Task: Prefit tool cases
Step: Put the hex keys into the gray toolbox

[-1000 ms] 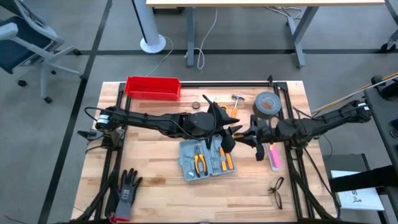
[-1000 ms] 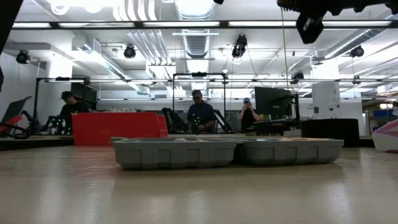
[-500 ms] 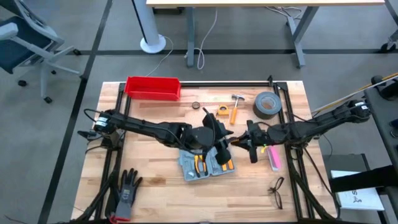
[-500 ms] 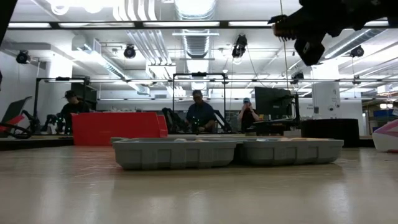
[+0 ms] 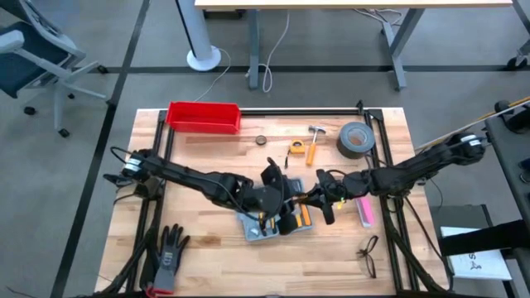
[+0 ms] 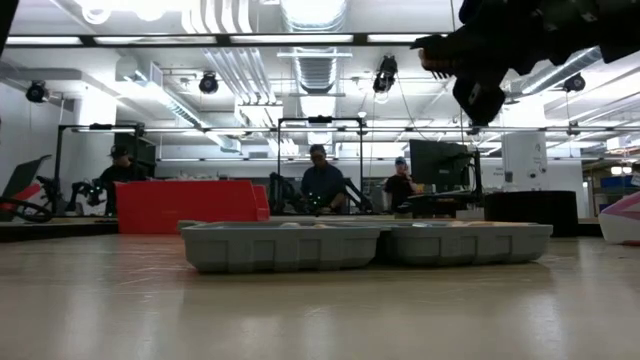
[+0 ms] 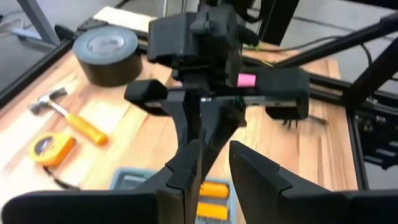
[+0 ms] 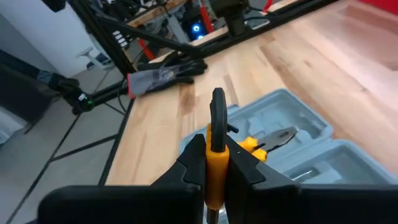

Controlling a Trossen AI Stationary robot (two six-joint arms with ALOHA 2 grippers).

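- The tool case [image 5: 276, 217] lies open near the middle of the wooden table [image 5: 207, 240], both grey halves flat; in the low view it shows as 2 shallow grey trays [image 6: 365, 243] side by side
- Yellow-handled pliers [image 8: 264, 140] sit in the moulded interior of the case
- The left gripper [image 5: 280, 209] hangs directly over the open case, reached in from the table's left edge; in the left wrist view its fingers [image 7: 261, 180] stand a little apart with nothing between them, jaws released
- The right gripper [image 5: 321, 204] is just beside the case's right edge, close to the left gripper, jaws clenched on a tool with a yellow handle and black shaft [image 8: 216, 146] that sticks forward past the fingertips
- In the low view the right gripper [image 6: 470, 75] shows high above the trays, clear of the table
- A red bin [image 5: 204, 117] stands at the far left of the table
- A small hammer [image 5: 314, 142], a yellow tape measure [image 5: 296, 148] and a roll of grey tape [image 5: 354, 139] lie along the far side
- A pink item [image 5: 364, 209] lies right of the case, a black glove [image 5: 168, 255] at the near left, glasses [image 5: 368, 252] at the near right
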